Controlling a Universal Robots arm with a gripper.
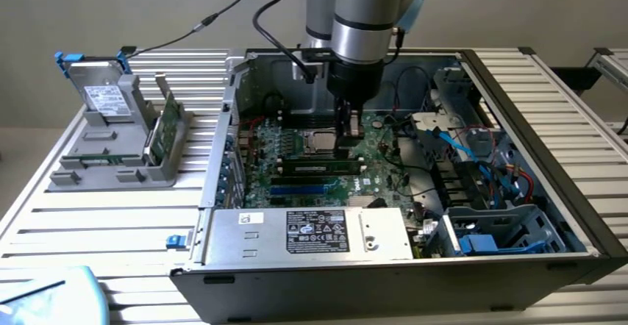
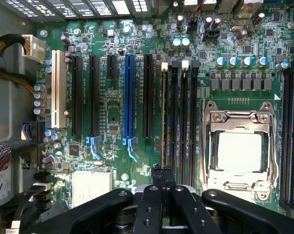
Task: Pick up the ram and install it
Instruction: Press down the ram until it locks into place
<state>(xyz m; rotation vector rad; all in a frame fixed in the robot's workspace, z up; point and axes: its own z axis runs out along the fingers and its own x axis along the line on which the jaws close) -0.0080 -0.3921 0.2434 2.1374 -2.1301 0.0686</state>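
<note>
My jaws were pressed together over the board (image 2: pixel 113 112), the gripper (image 2: pixel 162 176) low inside the case (image 1: pixel 549 266) and holding nothing. Just under its tips the ram (image 1: pixel 316 168) lay seated in a black slot (image 2: pixel 165 117), beside the CPU socket (image 2: pixel 238 146). Farther off, on the exterior view's left, a grey holder (image 1: pixel 113 156) stood on the counter (image 1: pixel 98 222).

The slim green ram (image 1: pixel 316 168) sits upright, seated lengthwise in a motherboard slot.
</note>
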